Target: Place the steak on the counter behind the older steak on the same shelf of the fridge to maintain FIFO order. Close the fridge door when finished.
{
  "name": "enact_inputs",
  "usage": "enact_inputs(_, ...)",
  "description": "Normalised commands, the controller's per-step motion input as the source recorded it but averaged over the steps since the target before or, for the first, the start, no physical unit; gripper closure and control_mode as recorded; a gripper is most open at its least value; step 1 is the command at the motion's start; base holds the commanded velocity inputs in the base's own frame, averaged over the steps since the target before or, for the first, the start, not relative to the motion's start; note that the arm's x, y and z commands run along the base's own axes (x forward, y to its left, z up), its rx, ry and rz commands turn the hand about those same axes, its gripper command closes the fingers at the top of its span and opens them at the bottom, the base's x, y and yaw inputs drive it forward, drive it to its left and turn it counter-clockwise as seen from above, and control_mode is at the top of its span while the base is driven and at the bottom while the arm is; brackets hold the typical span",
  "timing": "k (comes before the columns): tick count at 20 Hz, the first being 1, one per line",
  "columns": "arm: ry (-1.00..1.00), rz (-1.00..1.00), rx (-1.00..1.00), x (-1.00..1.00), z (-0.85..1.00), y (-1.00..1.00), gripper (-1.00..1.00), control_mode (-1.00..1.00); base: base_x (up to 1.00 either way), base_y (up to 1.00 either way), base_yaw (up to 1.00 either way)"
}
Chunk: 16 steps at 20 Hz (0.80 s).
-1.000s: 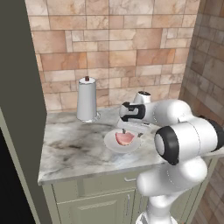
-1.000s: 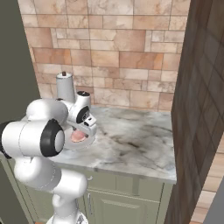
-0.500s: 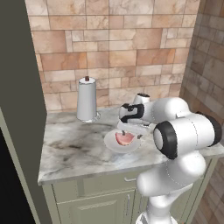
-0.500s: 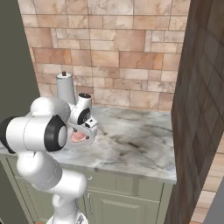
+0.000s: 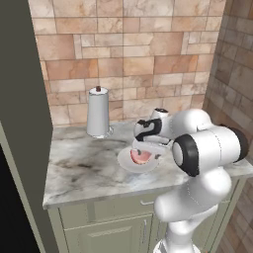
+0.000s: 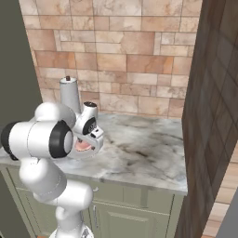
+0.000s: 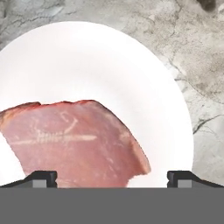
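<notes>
over the last second the arm has sunk a little lower over the table. the white plate on it carries the steak. the pincer hovers wide open astride it. risk: closing too high, the tips skid off the slab.

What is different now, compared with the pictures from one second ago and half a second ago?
The gripper has sunk a little closer to the steak on its white plate, and the arm's elbow has drifted slightly. Its jaws stay wide open, either side of the meat; nothing is gripped yet. The steak, plate, paper towel roll and counter are unchanged.
</notes>
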Motion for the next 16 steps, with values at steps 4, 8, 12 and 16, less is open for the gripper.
enact_inputs(4, 0.00, 0.03, -0.04, 0.00, -0.25, 0.05, -1.00, -1.00, 0.00, 0.00, 0.00)
enact_inputs(8, 0.00, 0.03, -0.05, 0.00, -0.18, 0.12, -1.00, -1.00, 0.00, 0.00, 0.00)
enact_inputs(12, 0.00, 0.00, -0.01, 0.00, -0.16, 0.26, -1.00, -1.00, 0.00, 0.00, 0.00)
enact_inputs(16, -0.01, 0.00, 0.00, 0.00, -0.01, 0.19, -1.00, -1.00, 0.00, 0.00, 0.00)
